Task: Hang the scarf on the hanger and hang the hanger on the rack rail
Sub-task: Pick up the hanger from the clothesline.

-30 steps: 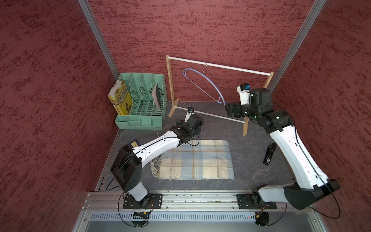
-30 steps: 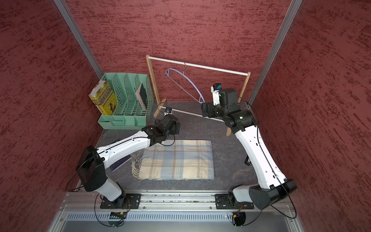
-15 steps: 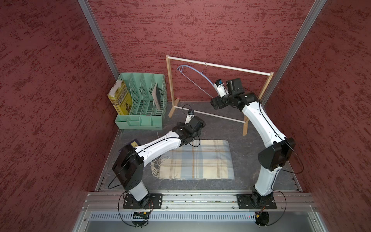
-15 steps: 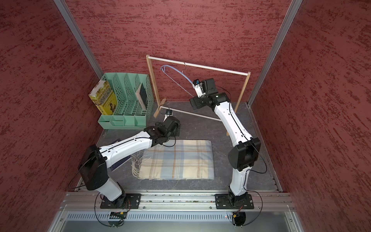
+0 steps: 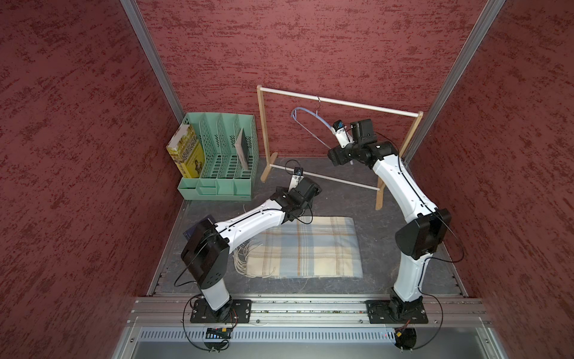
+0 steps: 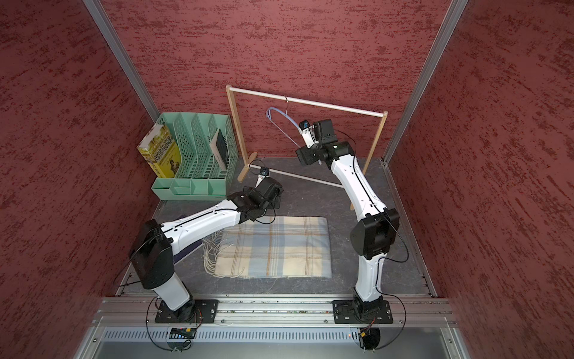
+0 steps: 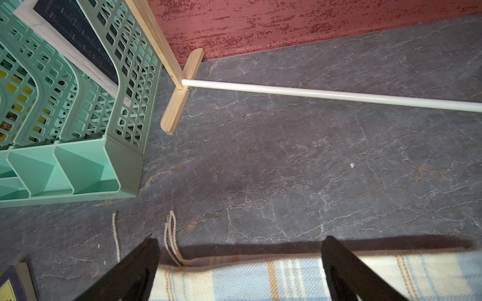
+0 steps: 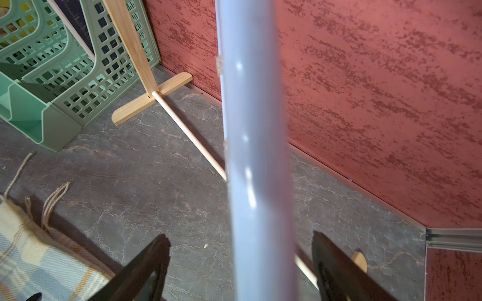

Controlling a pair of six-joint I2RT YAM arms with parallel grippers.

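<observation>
Because the hanger [image 8: 250, 104] hangs free from the rack [image 5: 357, 105], the right pincer [image 8: 239, 237] straddles its blue arm, jaws wide and unclamped, probably to steady it. The left pincer [image 7: 240, 239], open and empty, hovers at the far edge of the scarf [image 5: 304, 248], which lies flat on the worktop [image 7: 287, 169].

The hanger [image 8: 255, 156] is blurred close-up; the left arm [image 5: 248, 220] hides the scarf's [image 5: 310, 248] corner.

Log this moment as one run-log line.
left gripper: open over scarf edge | right gripper: open, straddling hanger on rack | scarf: flat on table, unhung
</observation>
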